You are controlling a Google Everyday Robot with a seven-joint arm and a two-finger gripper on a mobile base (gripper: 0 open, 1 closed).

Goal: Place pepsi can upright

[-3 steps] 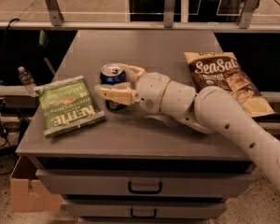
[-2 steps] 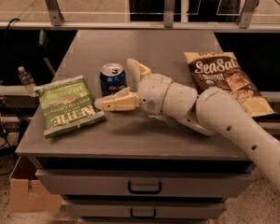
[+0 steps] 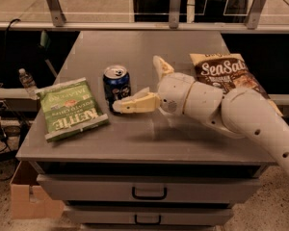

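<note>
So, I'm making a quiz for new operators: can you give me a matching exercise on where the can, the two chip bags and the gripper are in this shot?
Things:
1. dark blue aluminium pepsi can
2. green Kettle chip bag
3. brown Sea Salt chip bag
4. cream two-finger gripper

States:
A. lying flat at the picture's left
B. open, beside the can
C. standing upright, mid-way across the grey table
D. lying at the picture's right, partly behind the white arm

Pairs: 1-C, 2-A, 3-D, 4-B

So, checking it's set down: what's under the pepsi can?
Only the grey table; the pepsi can stands upright on it. The open tool sits beside it, its near finger hiding part of the base.
</note>
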